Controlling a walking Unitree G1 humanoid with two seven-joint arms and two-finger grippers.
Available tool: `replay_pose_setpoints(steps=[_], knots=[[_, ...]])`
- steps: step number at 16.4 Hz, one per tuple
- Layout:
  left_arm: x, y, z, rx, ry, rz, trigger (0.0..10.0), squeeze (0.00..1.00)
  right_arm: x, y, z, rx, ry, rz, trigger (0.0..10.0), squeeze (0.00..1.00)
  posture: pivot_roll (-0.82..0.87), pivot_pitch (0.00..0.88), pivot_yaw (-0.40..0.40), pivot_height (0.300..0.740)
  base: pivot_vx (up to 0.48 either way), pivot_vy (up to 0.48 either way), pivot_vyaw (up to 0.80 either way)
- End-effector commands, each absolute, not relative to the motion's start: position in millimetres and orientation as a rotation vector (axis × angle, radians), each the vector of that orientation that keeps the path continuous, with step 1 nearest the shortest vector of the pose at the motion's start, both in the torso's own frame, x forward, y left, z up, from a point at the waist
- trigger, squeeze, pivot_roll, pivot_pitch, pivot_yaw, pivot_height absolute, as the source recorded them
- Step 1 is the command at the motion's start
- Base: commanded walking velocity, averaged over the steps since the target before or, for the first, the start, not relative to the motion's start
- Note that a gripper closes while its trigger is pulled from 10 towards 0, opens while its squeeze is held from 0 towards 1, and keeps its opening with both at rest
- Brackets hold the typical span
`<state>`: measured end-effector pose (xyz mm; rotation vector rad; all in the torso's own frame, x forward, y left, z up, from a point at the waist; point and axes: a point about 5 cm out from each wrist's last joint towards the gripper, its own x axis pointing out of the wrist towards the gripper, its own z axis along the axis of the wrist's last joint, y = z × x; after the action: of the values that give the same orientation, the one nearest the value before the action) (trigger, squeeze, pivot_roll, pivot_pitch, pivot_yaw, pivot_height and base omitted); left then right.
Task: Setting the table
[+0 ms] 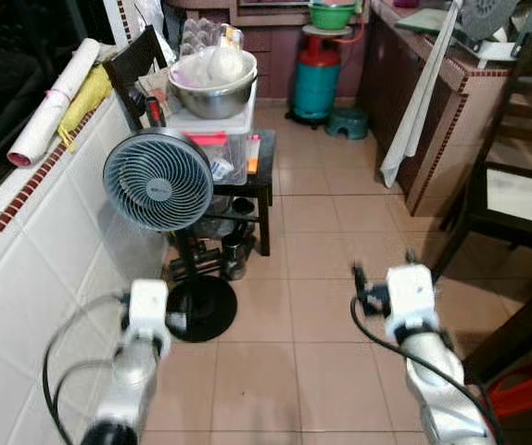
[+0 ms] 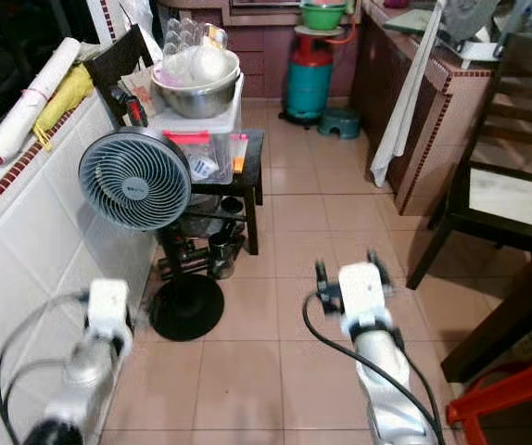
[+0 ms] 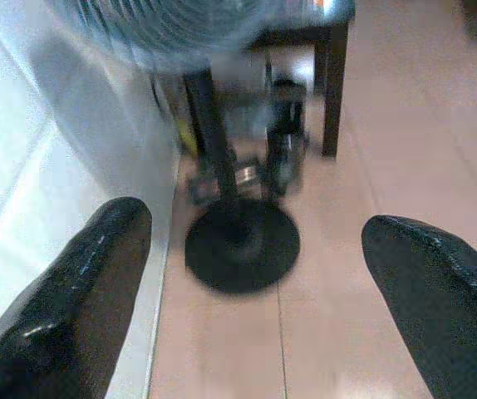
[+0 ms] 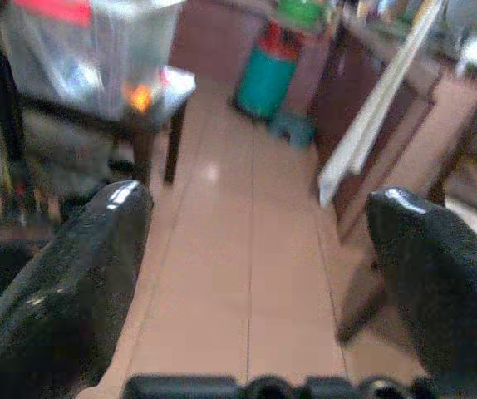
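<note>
Left gripper (image 3: 251, 274) wide open facing pedestal fan (image 1: 158, 191) base, right gripper (image 4: 259, 274) wide open, empty, above tiled floor (image 1: 312, 241).

My right gripper (image 4: 255, 274) hangs wide open over the tiled floor (image 4: 222, 249), facing a teal gas cylinder (image 4: 265, 71).

no readable text, fan (image 1: 158, 179) hub badge too small to read
</note>
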<state>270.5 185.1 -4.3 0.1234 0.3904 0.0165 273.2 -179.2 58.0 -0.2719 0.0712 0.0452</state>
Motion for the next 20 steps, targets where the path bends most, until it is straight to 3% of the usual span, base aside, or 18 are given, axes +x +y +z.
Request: replay_pose_setpoints(steps=[1, 4, 9, 13, 15, 17, 20], knots=[[263, 187, -14, 0.172, 0.435, 0.007, 10.0, 0.0, 275, -183, 50, -0.265, 0.1, 0.039, 10.0, 0.0, 0.03, 0.0, -0.01, 0.74, 0.0, 0.0, 0.0], [237, 189, -43, 0.221, 0.6, -0.008, 10.0, 0.0, 271, -184, 17, -0.266, 0.246, 0.052, 10.0, 0.0, 0.01, 0.0, -0.011, 0.74, 0.0, 0.0, 0.0], [225, 189, -57, 0.313, 0.73, -0.09, 10.0, 0.0, 256, -178, -20, -0.279, 0.421, 0.073, 10.0, 0.0, -0.03, 0.0, 0.006, 0.74, 0.0, 0.0, 0.0], [209, 204, -66, 0.334, 0.838, -0.045, 10.0, 0.0, 229, -163, -55, -0.145, 0.685, 0.083, 10.0, 0.0, 0.02, 0.0, -0.035, 0.74, 0.0, 0.0, 0.0], [203, 207, -70, 0.266, 0.88, 0.039, 10.0, 0.0, 216, -164, -65, -0.169, 0.774, 0.114, 10.0, 0.0, 0.02, 0.0, -0.034, 0.74, 0.0, 0.0, 0.0], [198, 194, -75, 0.253, 0.904, -0.02, 10.0, 0.0, 205, -181, -71, -0.161, 0.838, 0.082, 10.0, 0.0, 0.04, 0.0, -0.06, 0.74, 0.0, 0.0, 0.0], [194, 197, -77, 0.22, 0.916, 0.019, 10.0, 0.0, 195, -188, -76, -0.167, 0.88, 0.098, 10.0, 0.0, 0.08, 0.0, -0.097, 0.74, 0.0, 0.0, 0.0]])
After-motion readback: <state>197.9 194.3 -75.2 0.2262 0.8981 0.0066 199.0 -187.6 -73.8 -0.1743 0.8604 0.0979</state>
